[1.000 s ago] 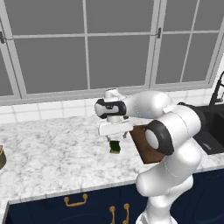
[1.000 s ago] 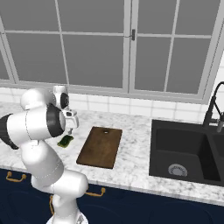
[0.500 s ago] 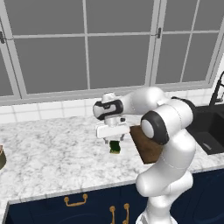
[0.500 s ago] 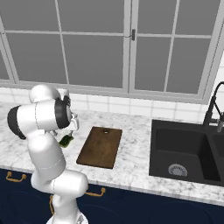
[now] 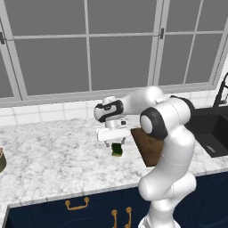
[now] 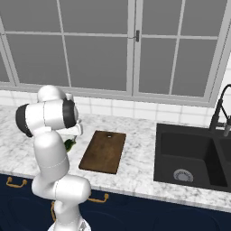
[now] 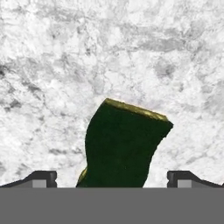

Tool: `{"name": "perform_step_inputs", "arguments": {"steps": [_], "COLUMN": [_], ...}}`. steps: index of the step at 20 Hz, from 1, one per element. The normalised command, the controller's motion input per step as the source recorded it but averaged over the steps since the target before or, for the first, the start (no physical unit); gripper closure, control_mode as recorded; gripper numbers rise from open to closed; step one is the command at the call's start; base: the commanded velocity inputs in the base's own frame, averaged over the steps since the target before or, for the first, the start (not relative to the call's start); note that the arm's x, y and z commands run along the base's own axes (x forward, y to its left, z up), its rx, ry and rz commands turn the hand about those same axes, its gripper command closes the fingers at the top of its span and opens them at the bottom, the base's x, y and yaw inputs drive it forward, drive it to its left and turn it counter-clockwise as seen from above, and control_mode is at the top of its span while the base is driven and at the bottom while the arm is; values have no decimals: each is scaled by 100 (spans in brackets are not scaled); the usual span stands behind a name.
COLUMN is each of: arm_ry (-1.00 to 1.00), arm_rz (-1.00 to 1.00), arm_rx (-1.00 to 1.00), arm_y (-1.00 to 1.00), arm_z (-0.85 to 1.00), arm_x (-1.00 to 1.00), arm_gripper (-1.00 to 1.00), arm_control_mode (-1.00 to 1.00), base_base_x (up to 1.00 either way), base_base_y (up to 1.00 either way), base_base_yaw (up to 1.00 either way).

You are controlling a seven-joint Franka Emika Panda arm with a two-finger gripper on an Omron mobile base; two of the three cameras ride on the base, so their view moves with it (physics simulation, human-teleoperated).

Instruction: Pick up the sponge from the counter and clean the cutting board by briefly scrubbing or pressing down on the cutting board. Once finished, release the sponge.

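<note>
The sponge [image 5: 117,149] rests on the counter [image 5: 53,156], dark green with a yellow edge, just left of the cutting board [image 5: 149,147]. My gripper [image 5: 114,141] hangs directly over it, pointing down. In the hand view the sponge [image 7: 122,144] lies tilted between the two fingertips [image 7: 43,178], which stand wide apart and do not touch it, so the gripper [image 7: 111,177] is open. From the right base view the sponge [image 6: 69,144] peeks out beside my arm, left of the brown cutting board [image 6: 103,151] with its small hole at the far edge.
A black sink [image 6: 189,153] with a dark faucet [image 6: 221,113] sits to the right of the board. Windows and a tiled backsplash run behind the counter [image 6: 135,173]. A dark round object [image 5: 1,160] shows at the counter's left edge.
The arm's elbow and upper links have swung round toward the left. The hand has stayed over the sponge at about the same height; sponge and board have not moved.
</note>
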Motion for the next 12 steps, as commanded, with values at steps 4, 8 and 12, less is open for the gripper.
{"name": "perform_step_inputs", "arguments": {"steps": [4, 8, 12], "arm_ry": [0, 0, 0], "arm_rz": [-5, -6, -6], "arm_rx": [0, 0, 0], "arm_y": [-1, -7, -3], "arm_z": [-3, -9, -18], "arm_x": [0, 0, -5], "arm_gripper": [-100, -100, -100], "arm_control_mode": [-100, -100, -100], "base_base_x": [0, 0, 0], "base_base_y": [0, 0, 0], "base_base_yaw": [0, 0, 0]}}
